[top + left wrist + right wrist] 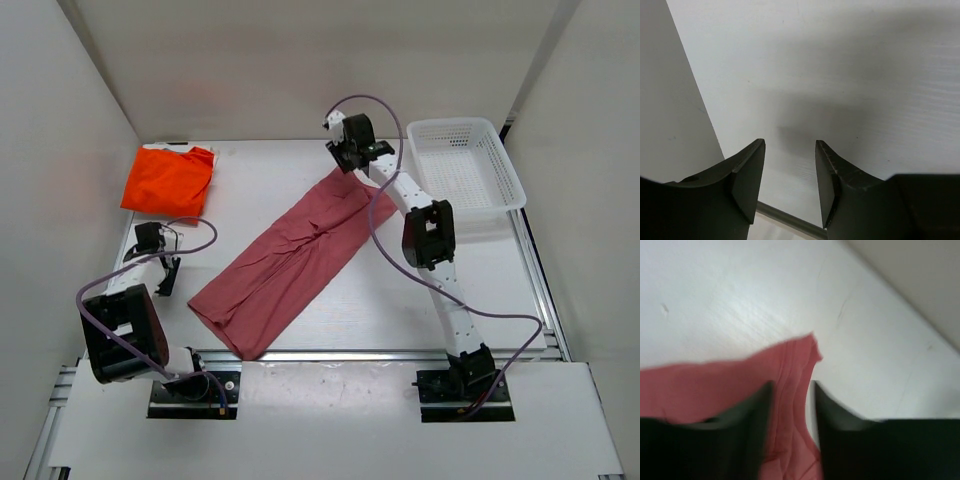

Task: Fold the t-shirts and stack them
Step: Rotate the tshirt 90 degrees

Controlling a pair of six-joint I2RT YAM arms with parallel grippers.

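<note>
1. Right end effector [792, 385]: the fingers stand parted with a clear gap. The wrist view is blurred. The cloth seen in the gap appears to lie flat rather than clamped, so treat this end effector as open and carrying nothing.
2. A hemmed corner of the pinkish-red t-shirt [290, 260] lies directly beneath the right end effector, reaching up between its fingers. In the overhead view this end effector sits over the shirt's far end.
3. Long axis: the pinkish-red t-shirt lies spread as a long strip on the worktop [420, 290]. It runs diagonally from its far end, under the right end effector, to its near end on the left arm's side.
4. Left end effector [790, 141]: the fingers are parted with nothing between them, and only bare worktop shows below. It hangs off the left side of the shirt's near end, near the cloth but apart from it.
5. Judgement: each arm is nearer to one end of the strip. A fold across the long axis would call for the far end to be taken first, and the right arm is the one already placed there.
6. The orange t-shirt [170, 180] lies folded, well apart from the pinkish-red t-shirt on its far left side.
7. The basket [480, 207] stands to the right of the shirt's far end, apart from it.
</note>
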